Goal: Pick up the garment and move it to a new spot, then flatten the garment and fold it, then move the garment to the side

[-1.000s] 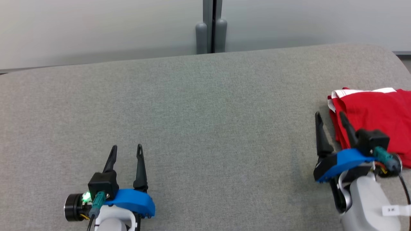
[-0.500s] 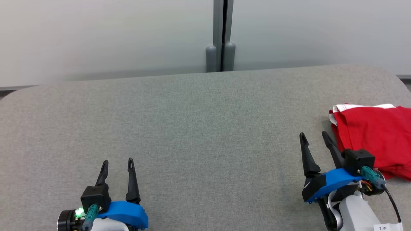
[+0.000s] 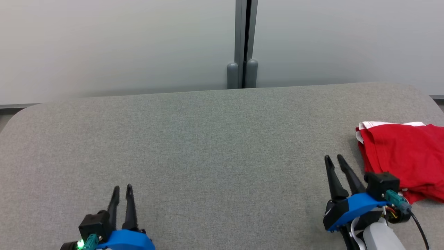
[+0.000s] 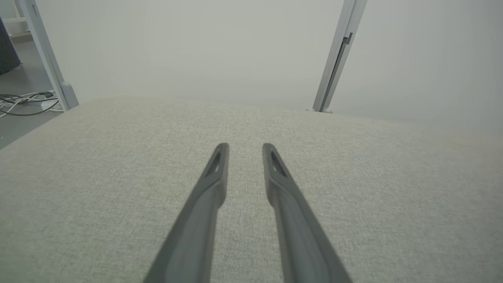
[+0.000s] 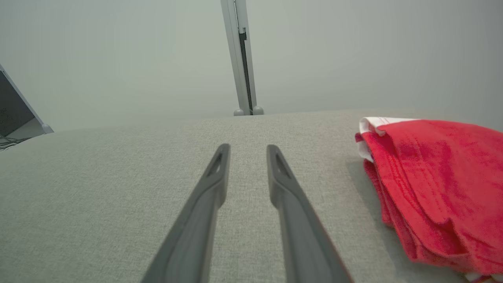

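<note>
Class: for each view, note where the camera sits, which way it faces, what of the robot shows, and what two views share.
Head view: on the head, facing forward and down at the grey table; left gripper lower left, right gripper lower right.
Left wrist view: on the left wrist, along its own fingers across the table.
Right wrist view: on the right wrist, along its own fingers, red garment to their right.
Shared: head and right wrist views both show the garment.

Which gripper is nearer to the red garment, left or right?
Right. The right gripper is just left of the red garment, close to its edge but apart from it. The left gripper is far away, across the grey surface.
</note>
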